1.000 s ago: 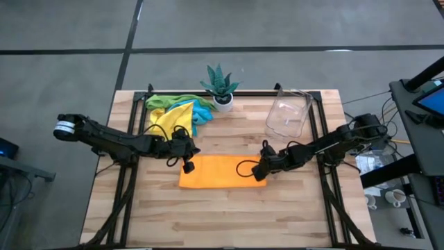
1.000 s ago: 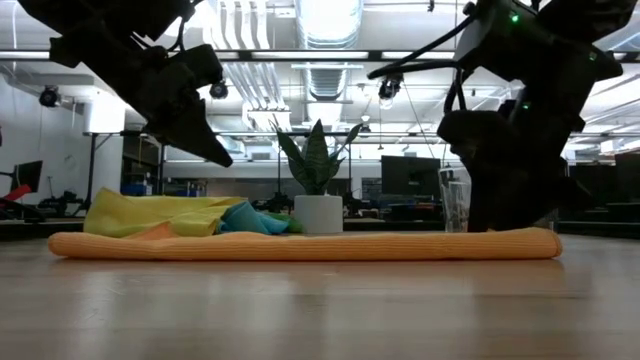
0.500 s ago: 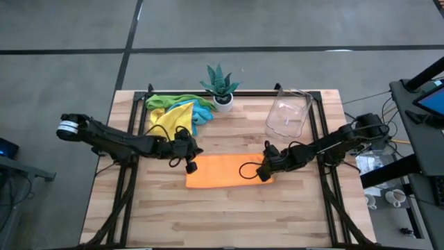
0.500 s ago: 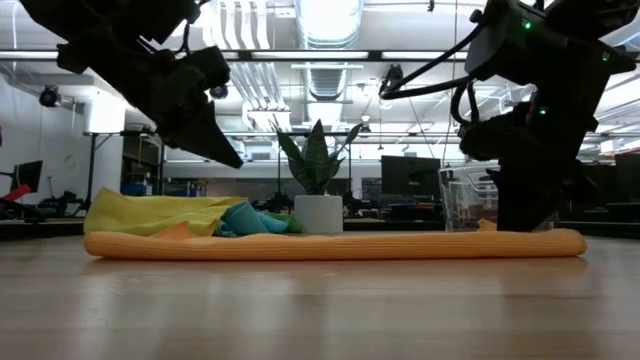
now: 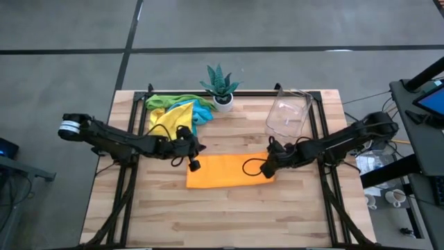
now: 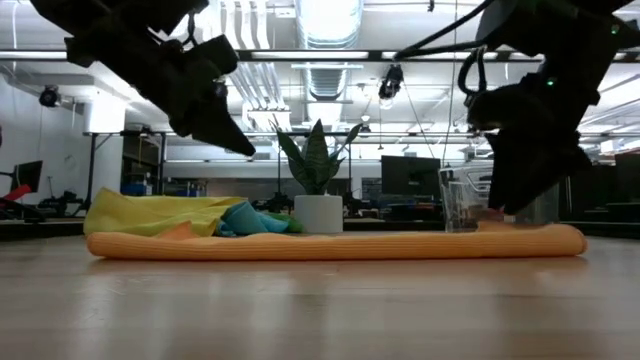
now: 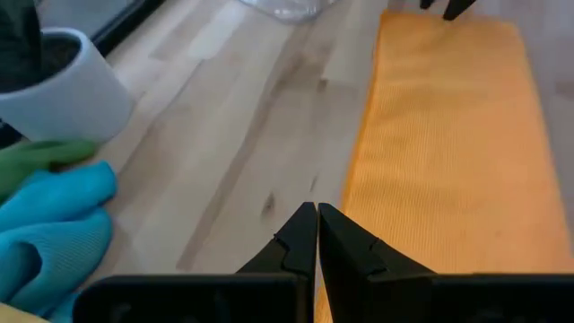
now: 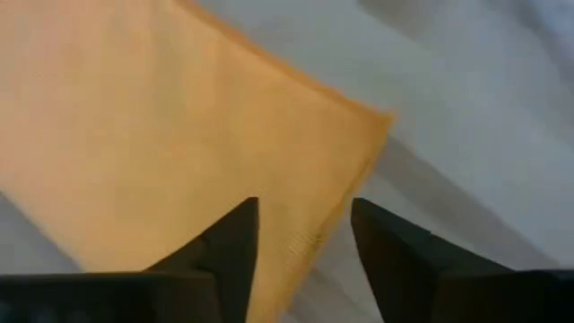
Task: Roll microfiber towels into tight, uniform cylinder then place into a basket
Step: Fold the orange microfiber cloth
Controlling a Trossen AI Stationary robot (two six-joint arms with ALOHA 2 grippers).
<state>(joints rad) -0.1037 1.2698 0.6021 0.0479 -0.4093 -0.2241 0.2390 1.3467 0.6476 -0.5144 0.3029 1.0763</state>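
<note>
- My right gripper [image 5: 269,167] hangs just above the right-hand short end of the folded orange microfiber towel [image 5: 229,170]; its two dark fingers stand apart with nothing between them, and the right wrist view shows the towel's corner directly ahead of them.
- My left gripper [image 5: 193,164] has its fingers pressed together, holding nothing, and sits at the towel's left short end, at about 9 o'clock from the towel's middle in the high view.
- Governing relation: the towel's long axis runs 9 o'clock to 3 o'clock across the wooden slatted table [image 5: 229,215], with one gripper at each end. Neither arm is clearly nearer; the right one, already spread, looks better set to take hold.
- Towel condition: a flat, even orange strip with fairly straight edges, lying fully on the table, not yet rolled.
- The loose heap of yellow, green and light blue microfiber towels [image 5: 175,110] lies at about 11 o'clock from the orange towel.
- The clear plastic rectangular basket [image 5: 288,114] stands at about 1 o'clock from the towel, well apart, with no roll visible inside.
- The spiky green plant in a white pot [image 5: 221,87] stands at the far table edge between heap and basket.
</note>
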